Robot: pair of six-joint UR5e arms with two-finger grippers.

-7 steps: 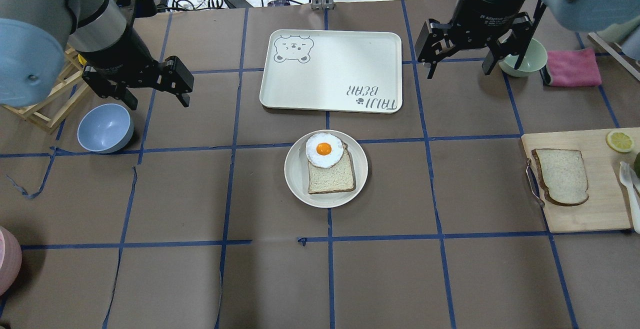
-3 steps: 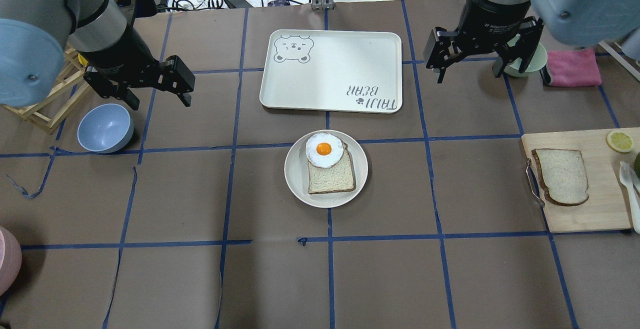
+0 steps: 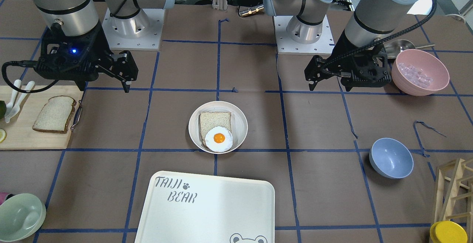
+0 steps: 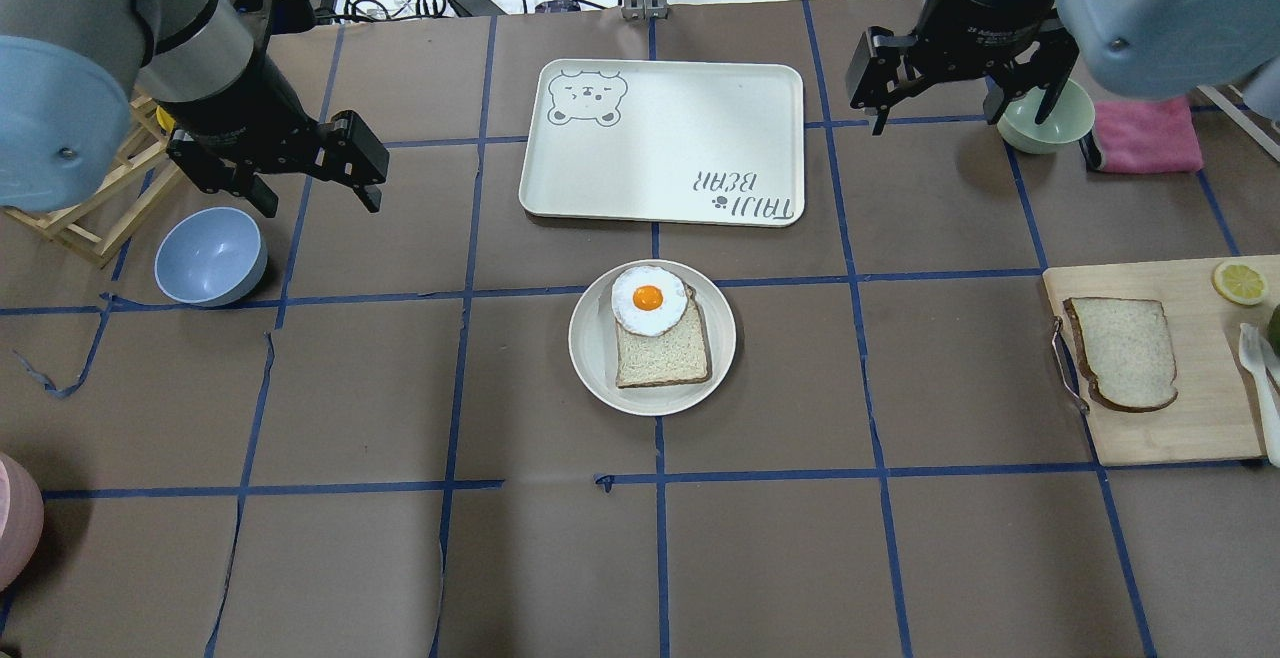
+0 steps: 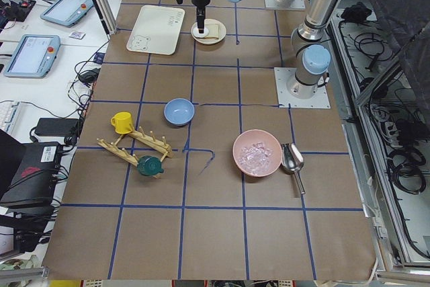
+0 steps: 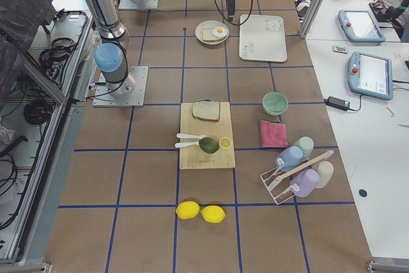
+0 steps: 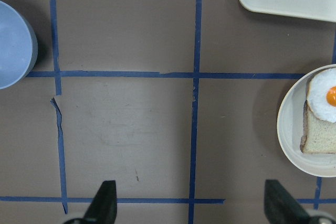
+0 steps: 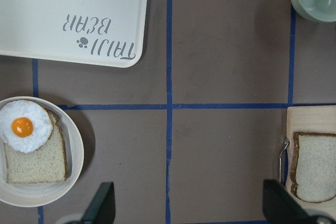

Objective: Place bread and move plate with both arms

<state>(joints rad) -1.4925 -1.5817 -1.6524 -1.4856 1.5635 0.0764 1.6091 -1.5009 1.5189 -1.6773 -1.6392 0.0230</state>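
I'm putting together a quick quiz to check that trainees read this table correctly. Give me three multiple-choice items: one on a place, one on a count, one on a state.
1. Where does the dark-crusted bread lie?
A. on the wooden board
B. in the blue bowl
C. on the tray

2. How many things lie on the plate?
A. none
B. two
C. four

3. How are the left gripper and the right gripper?
A. both shut on bread
B. both open and empty
C. one holds the plate

Key:
1 A: it lies flat on the board, on the robot's right.
2 B: a slice with a fried egg on it.
3 B: both wrist views show the jaws wide apart with nothing between them.
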